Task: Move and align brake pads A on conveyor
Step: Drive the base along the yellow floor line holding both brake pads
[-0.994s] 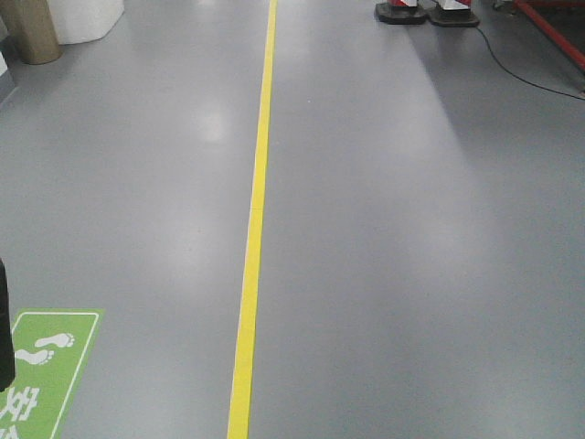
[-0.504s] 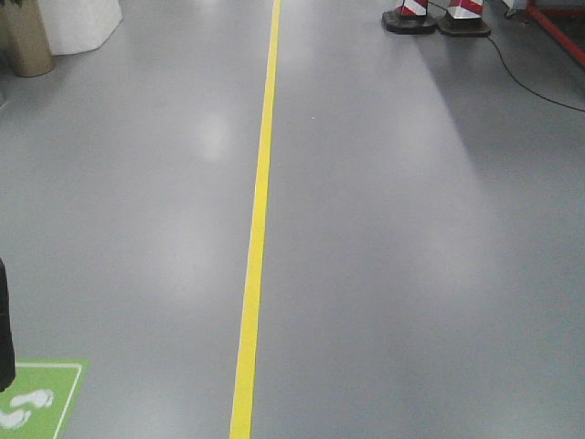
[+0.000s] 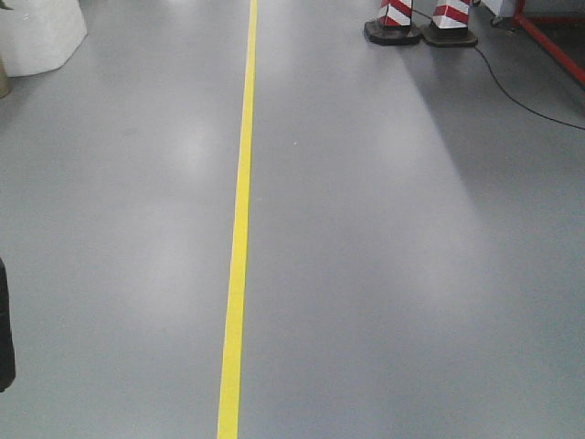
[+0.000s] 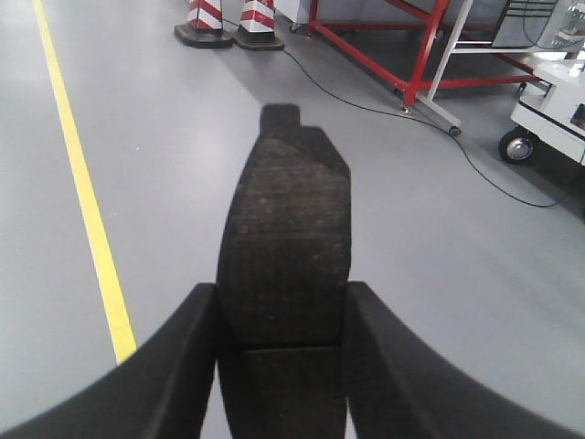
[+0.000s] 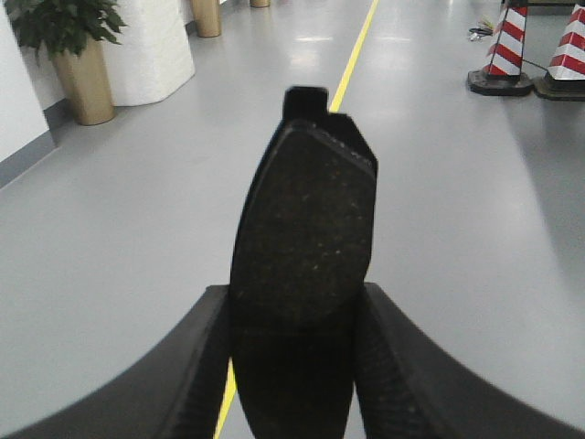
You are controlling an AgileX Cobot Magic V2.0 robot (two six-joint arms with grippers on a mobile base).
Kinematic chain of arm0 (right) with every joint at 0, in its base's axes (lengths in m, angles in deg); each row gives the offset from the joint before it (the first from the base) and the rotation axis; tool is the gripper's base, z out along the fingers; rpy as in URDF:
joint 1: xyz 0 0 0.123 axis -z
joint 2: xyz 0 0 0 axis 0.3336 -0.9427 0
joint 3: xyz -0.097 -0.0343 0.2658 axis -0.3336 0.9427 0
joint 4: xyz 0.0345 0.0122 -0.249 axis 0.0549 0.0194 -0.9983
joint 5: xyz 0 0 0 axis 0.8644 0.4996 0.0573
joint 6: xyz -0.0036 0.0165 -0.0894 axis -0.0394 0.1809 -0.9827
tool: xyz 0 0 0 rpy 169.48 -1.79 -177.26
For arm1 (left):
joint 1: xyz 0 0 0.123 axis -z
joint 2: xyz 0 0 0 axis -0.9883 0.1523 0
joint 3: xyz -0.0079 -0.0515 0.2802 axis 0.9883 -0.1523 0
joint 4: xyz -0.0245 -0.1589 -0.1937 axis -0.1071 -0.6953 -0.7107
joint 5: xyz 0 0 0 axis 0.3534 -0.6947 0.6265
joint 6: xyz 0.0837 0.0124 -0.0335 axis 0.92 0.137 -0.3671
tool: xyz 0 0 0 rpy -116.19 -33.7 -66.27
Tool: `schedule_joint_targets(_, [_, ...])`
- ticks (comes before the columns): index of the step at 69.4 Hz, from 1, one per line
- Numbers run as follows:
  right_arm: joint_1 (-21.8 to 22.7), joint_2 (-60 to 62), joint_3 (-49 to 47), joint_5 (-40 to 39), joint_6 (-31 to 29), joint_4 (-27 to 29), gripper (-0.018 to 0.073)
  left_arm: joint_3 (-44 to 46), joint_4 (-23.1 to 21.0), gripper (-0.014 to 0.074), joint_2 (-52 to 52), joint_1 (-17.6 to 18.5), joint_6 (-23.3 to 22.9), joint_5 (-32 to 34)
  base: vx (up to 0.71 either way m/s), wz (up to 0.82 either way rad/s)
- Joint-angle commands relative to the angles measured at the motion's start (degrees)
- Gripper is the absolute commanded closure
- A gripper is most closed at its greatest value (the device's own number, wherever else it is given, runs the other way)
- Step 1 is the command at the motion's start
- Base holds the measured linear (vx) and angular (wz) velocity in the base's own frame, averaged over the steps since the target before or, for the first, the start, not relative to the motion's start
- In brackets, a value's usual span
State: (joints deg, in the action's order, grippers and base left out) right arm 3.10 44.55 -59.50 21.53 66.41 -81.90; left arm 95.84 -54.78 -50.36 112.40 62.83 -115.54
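**Left wrist view:** your left end effector (image 4: pixel 281 306) holds nothing between its two closed fingers. The fingers jut forward, their textured face toward the camera.

**Right wrist view:** your right end effector (image 5: pixel 294 302) is closed and empty in the same way.

Both grippers hang above the grey floor (image 3: pixel 411 274), near its yellow line (image 3: pixel 239 229). Red-and-white cones (image 3: pixel 393 23) stand far ahead.

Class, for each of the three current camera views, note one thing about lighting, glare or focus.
Front-facing view: soft pale glare patches on the glossy floor, yellow line crisp. Left wrist view: the closed fingers of the left pincer show grainy texture, their far tip soft. Right wrist view: the closed fingers of the right pincer are nearly black, underexposed against bright floor.
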Motion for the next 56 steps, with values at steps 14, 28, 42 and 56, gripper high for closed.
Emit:
schedule_joint_targets(14, [0.16,-0.54,-1.59,-5.63,-0.54,-0.37,0.0561,1.73,0.30,0.0602,0.55,0.34,-0.06,5.19,0.62,-0.10])
schedule_joint_targets(28, [0.16,-0.54,-1.59,-5.63,-0.54,-0.37,0.0561,1.73,0.30,0.0602,0.55,0.34,-0.06,5.19,0.68,-0.03])
schedule_joint_targets(42, [0.16,-0.54,-1.59,-5.63,-0.54,-0.33,0.0561,1.73,0.30,0.0602,0.55,0.34,-0.06,5.16,0.73,0.13])
schedule_joint_targets(56, [0.16,-0.54,-1.59,-5.63,-0.54,-0.38,0.0561,1.73,0.30,0.0602,0.55,0.34,-0.06,5.16,0.72,0.14])
